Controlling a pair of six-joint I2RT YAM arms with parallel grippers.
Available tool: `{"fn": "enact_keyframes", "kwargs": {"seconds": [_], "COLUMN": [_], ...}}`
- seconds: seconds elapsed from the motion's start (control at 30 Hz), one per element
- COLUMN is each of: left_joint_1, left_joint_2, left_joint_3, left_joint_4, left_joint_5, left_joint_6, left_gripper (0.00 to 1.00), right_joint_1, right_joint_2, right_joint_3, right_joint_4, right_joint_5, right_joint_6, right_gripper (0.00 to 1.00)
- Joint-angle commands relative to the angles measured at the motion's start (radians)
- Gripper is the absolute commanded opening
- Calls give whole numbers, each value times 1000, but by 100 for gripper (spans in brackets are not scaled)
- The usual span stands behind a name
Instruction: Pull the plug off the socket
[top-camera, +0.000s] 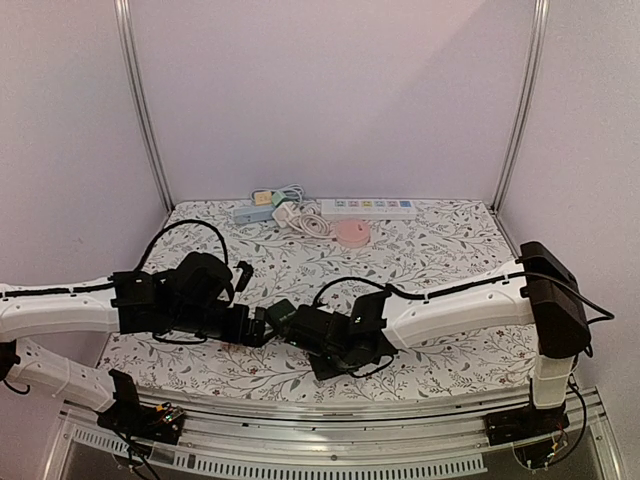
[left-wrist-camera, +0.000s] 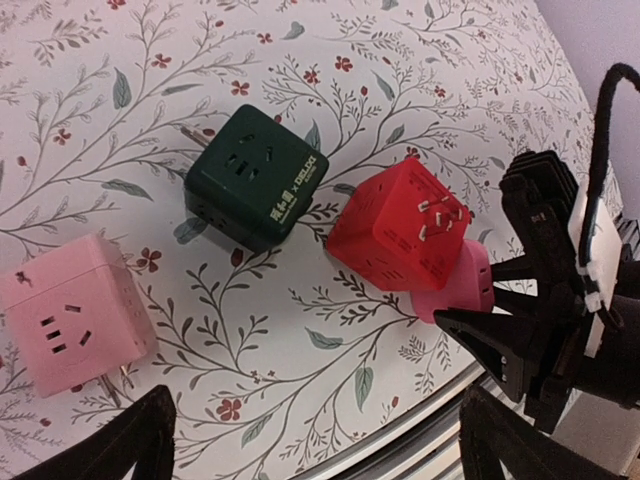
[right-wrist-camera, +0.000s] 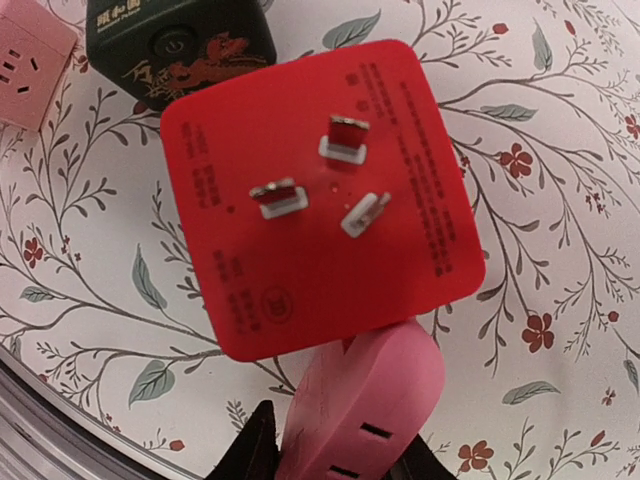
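My right hand (right-wrist-camera: 335, 455) pinches the rounded pink plastic plug (right-wrist-camera: 365, 390), seated in the red plastic cube socket (right-wrist-camera: 320, 200) just beyond. My left hand (left-wrist-camera: 318, 445) hangs wide, so pulling may drag the cube along.

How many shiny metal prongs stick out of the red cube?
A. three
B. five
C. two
A: the right wrist view looks straight at the red cube, and three metal prongs stand out of its face.
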Motion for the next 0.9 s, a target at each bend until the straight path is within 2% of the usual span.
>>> {"fn": "enact_keyframes", "kwargs": {"seconds": [0.0, 0.13, 0.37, 0.5, 0.7, 0.87], "left_joint_1": [15, 16, 16, 15, 15, 15], "left_joint_2": [-1, 2, 20, 15, 11, 20], "left_joint_3": [-33, -37, -39, -51, -57, -57], "left_joint_4": [41, 60, 78, 102, 128, 132], "left_joint_5": [14, 15, 29, 35, 33, 35], "left_joint_6": [15, 20, 33, 50, 49, 42], "left_gripper": [97, 97, 97, 97, 97, 97], "right_joint_1": [1, 0, 2, -3, -37, -51], "right_joint_2": [-4, -28, -92, -130, -129, -110], "right_joint_3": [3, -29, -126, -185, -214, -215], "right_joint_4": [-10, 4, 116, 199, 263, 317], "right_joint_5": [22, 26, 12, -8, -8, -17], "right_joint_6": [-14, -46, -169, -251, -286, -315], "right_gripper": [28, 24, 24, 28, 34, 34]}}
